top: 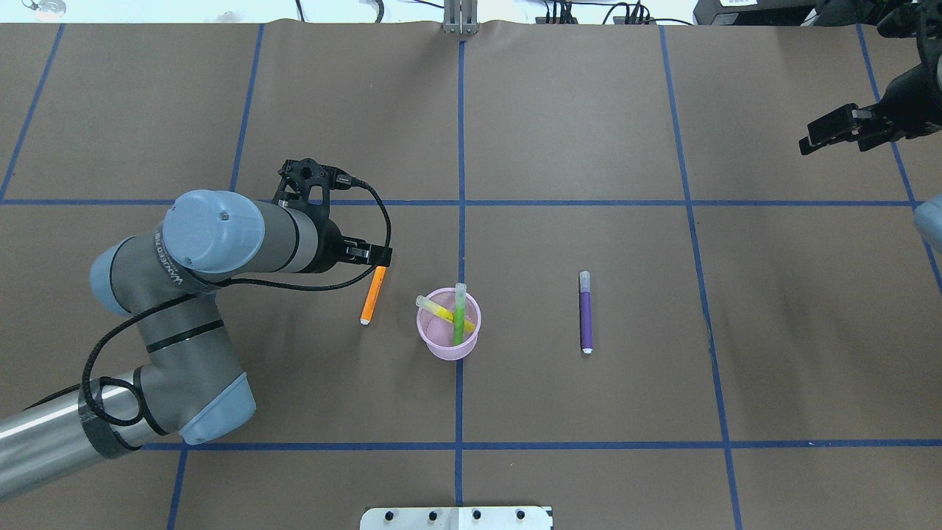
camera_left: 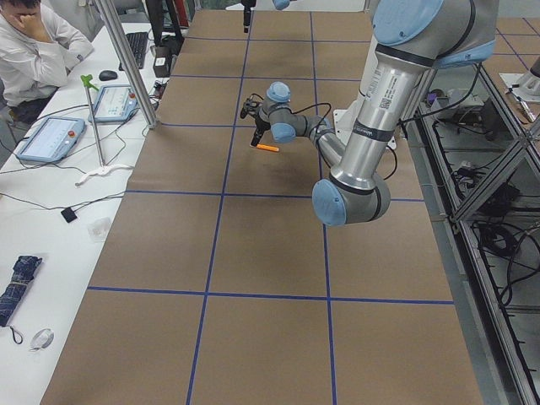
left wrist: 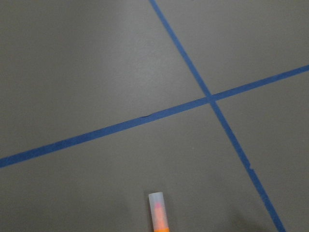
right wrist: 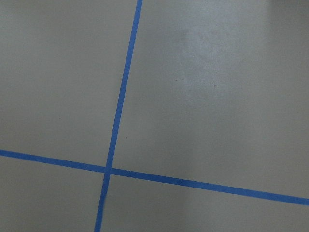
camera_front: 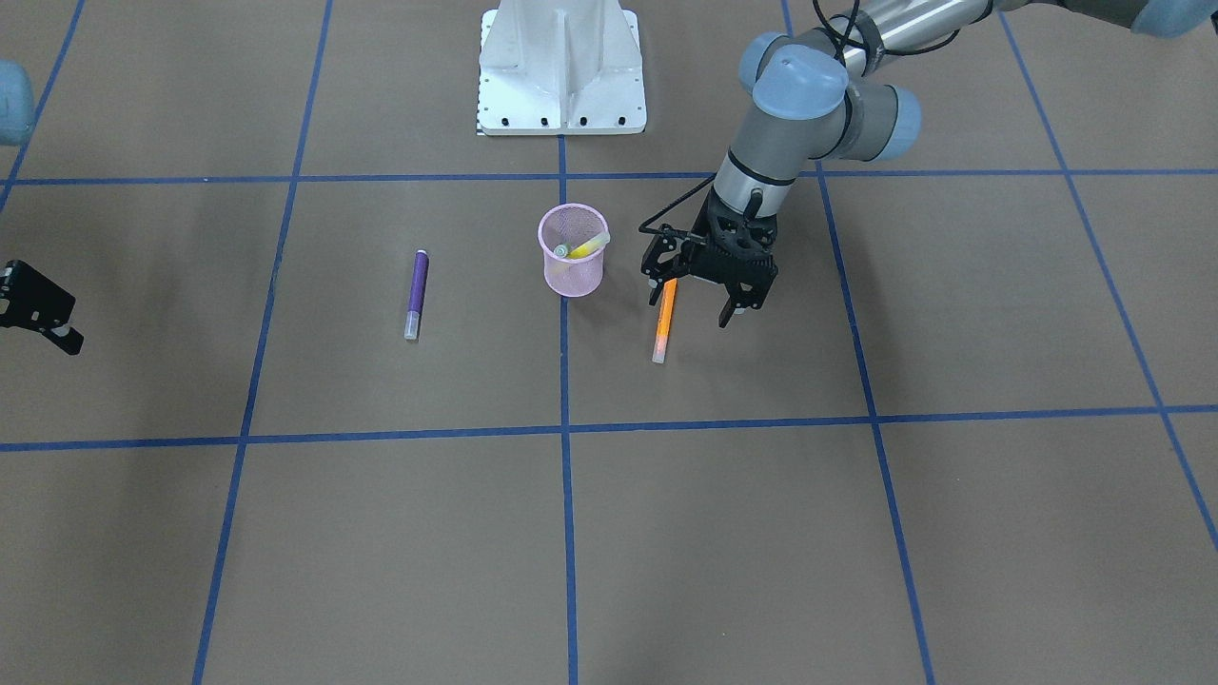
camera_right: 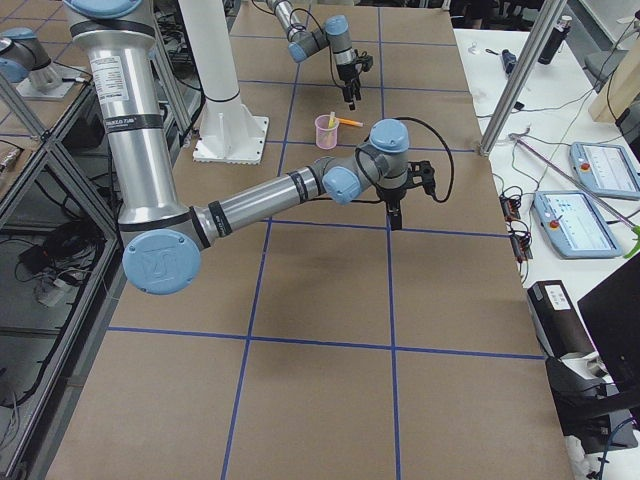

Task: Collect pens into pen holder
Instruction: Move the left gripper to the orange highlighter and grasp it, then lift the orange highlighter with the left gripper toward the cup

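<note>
The pink mesh pen holder (camera_front: 571, 271) stands upright near the table's middle, also seen from overhead (top: 447, 344). The yellow pen (top: 438, 311) and the green pen (top: 459, 318) lean inside it. The orange pen (camera_front: 663, 322) lies flat on the table beside the holder. My left gripper (camera_front: 695, 303) is open and low over that pen's orange end, and one finger overlaps it. The left wrist view shows only the pen's whitish cap end (left wrist: 158, 210). The purple pen (camera_front: 417, 290) lies flat on the holder's other side. My right gripper (top: 831, 131) is far off over the table, open and empty.
The white robot base plate (camera_front: 561, 76) stands behind the holder. Blue tape lines (camera_front: 563, 428) cross the brown table cover. Desks with tablets and a seated person (camera_left: 34, 51) are beyond the table's side opposite the robot base.
</note>
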Controlling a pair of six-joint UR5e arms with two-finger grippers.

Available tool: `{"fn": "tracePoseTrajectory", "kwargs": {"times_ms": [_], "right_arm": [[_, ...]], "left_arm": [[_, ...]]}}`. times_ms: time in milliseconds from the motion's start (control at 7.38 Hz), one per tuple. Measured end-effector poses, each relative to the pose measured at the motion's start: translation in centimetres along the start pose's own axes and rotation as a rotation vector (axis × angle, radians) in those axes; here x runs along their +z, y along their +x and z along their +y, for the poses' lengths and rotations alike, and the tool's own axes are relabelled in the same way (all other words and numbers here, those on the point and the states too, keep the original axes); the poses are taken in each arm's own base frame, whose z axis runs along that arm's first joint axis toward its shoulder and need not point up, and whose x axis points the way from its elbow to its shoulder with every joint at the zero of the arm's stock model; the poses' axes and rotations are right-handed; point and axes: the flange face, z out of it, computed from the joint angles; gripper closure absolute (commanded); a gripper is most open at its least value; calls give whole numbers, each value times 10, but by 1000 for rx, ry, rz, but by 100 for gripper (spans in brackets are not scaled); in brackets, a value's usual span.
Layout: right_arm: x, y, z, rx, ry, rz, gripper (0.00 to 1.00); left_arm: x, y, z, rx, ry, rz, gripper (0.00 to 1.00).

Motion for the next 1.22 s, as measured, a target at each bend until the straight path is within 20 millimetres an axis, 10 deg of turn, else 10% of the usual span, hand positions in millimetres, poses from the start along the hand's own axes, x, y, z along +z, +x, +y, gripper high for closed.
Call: {"fn": "tracePoseTrajectory", "kwargs": {"times_ms": [406,1219], "right_arm": [[0,0,0,-1,0,0,0],[2,3,0,-3,0,9,0]], "left_arm": [[27,16,16,-3,-42,-13,44],[41,21,29,6,-71,-26,55]]}}
